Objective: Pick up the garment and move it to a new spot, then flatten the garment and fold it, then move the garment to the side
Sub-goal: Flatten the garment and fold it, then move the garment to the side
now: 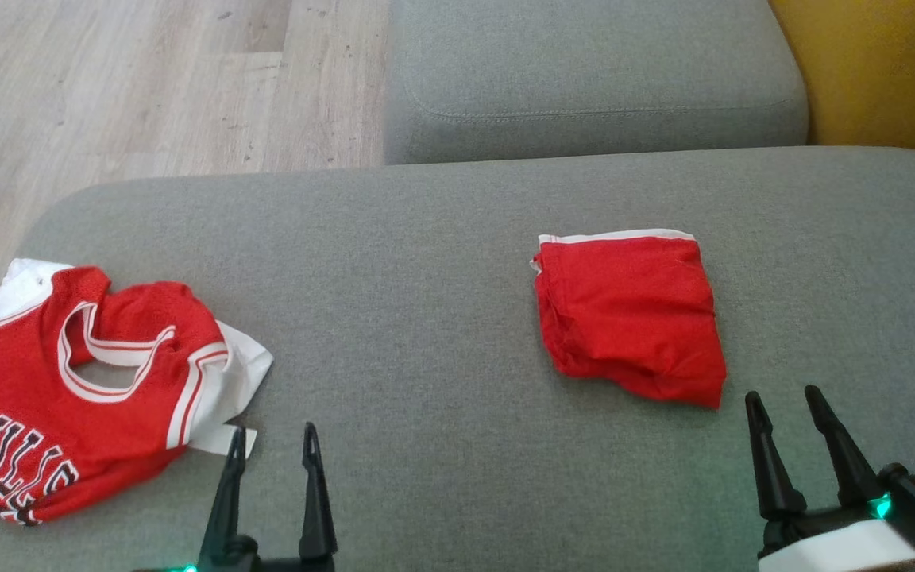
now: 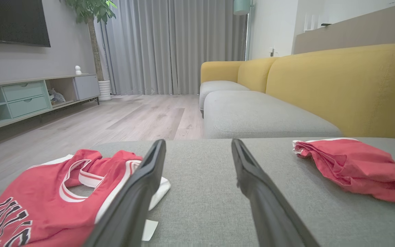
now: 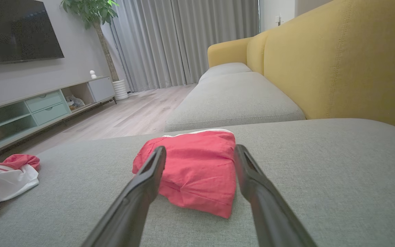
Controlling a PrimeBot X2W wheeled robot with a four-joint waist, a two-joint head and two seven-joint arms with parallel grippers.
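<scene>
the folded red garment (image 1: 632,318) lies right of centre in the head view on the grey cushion (image 1: 426,262), just above the right pincer (image 1: 781,395), whose fingers are spread wide and hold nothing. the left pincer (image 1: 275,433), at the lower edge, is spread and empty too. the cloth looks light, soft and limp. a pinch at one corner would likely spill the folds, so a hold across the thick lower edge seems safer. a crumpled red-and-white jersey (image 1: 44,381) lies at the lower left, well apart from the garment and just beside the left pincer.
</scene>
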